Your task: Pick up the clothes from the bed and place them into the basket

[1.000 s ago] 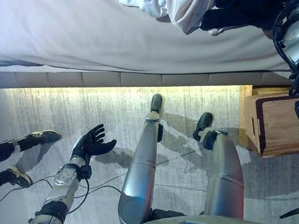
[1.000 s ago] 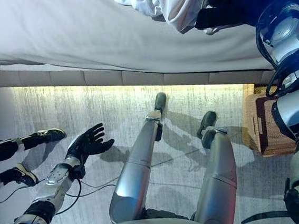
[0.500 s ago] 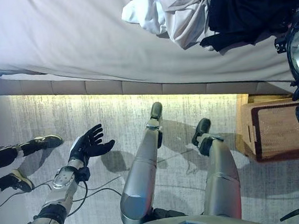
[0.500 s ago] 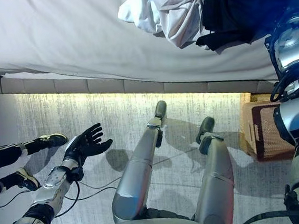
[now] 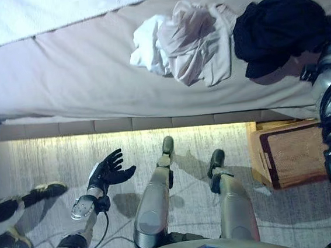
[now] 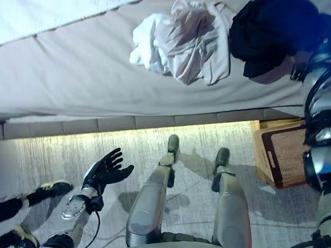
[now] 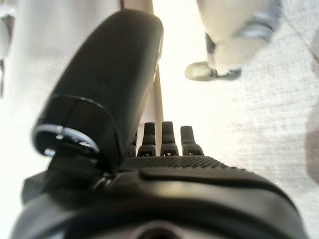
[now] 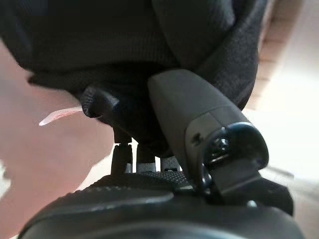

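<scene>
On the grey bed (image 5: pixel 61 81) lies a crumpled heap of white and pale clothes (image 5: pixel 187 45), with a black garment (image 5: pixel 276 28) to its right held up off the bed. My right arm reaches up from the right to the black garment, and the eye views do not show its hand. In the right wrist view my right hand (image 8: pixel 149 194) holds the black garment (image 8: pixel 124 50), whose cloth covers the hand's fingers. My left hand (image 5: pixel 107 172) hangs open over the floor at the lower left, holding nothing.
A brown wicker basket (image 5: pixel 288 153) stands on the floor at the right, against the bed's side. A person's legs and shoes (image 5: pixel 43 191) are on the floor at the left, near my left hand. A padded bed frame (image 5: pixel 66 129) runs along the floor.
The camera has tipped up, so more of the bed and both heaps show. My right arm has lifted the black garment up off the bed. The left hand keeps its pose.
</scene>
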Robot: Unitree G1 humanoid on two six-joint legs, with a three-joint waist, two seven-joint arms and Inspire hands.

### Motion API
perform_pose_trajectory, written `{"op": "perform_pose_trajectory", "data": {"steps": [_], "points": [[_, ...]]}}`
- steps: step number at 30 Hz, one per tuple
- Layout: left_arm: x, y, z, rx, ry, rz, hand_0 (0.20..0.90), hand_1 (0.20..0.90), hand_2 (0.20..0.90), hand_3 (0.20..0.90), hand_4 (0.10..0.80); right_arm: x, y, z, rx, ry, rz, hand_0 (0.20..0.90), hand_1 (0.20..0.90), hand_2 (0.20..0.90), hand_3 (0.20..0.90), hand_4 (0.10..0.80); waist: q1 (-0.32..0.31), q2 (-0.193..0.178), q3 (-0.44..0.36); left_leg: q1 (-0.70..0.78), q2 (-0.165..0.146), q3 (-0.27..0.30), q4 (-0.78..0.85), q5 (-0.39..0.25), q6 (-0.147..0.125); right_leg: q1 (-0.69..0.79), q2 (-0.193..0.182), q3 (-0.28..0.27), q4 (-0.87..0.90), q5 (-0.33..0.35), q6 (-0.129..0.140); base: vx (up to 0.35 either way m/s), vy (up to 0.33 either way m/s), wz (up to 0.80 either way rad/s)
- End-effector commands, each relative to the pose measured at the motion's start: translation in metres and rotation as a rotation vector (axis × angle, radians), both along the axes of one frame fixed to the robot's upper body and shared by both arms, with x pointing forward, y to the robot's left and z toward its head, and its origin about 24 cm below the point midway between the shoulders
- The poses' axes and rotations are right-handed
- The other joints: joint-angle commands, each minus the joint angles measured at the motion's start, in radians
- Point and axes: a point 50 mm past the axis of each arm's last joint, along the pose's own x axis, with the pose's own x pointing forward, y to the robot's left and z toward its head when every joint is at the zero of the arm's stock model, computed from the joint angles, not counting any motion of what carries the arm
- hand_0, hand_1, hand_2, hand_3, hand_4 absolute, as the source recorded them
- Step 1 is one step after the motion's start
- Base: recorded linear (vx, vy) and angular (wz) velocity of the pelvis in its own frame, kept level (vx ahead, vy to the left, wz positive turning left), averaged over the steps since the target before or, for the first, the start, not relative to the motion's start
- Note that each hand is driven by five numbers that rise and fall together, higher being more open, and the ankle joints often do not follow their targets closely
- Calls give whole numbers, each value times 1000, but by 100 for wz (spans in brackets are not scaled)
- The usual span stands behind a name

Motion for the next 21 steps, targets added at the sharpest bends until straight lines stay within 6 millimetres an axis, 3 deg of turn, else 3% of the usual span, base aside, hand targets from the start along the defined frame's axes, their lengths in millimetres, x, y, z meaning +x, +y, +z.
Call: {"op": "perform_pose_trajectory", "data": {"steps": [1,6,9,14,21], "points": [[-25,-3,-15,60,53,3,900,900,900,900,800,-17,-6,6,8,-167,-5,300,300,300,200,100,-33,-23,-156,107,65,77,-80,-21,-48,133,7,14,-162,91,22,197,176,-9],[-45,-15,-29,85,147,-7,900,900,900,900,800,-66,8,-73,124,-71,-16,300,300,300,200,100,-97,-68,-249,266,56,134,-170,-28,-26,254,-12,41,-269,157,61,181,118,-19],[-51,-15,-33,88,195,-6,900,900,900,900,800,-85,16,-96,135,-14,-17,300,300,300,200,100,-136,-70,-295,324,55,168,-185,-47,-16,289,-18,58,-297,182,78,93,113,-20],[-58,-10,-38,105,244,36,900,900,900,900,800,-118,20,-119,181,-12,-126,300,300,300,200,100,-193,-80,-322,396,54,209,-181,-77,1,328,-21,84,-278,177,90,32,33,-28],[-60,-10,-40,110,272,28,900,900,900,900,800,-154,11,-120,119,-95,-348,300,300,300,200,100,-243,-79,-331,443,54,233,-182,-101,5,365,-14,116,-296,174,97,-16,1,-29]]}}
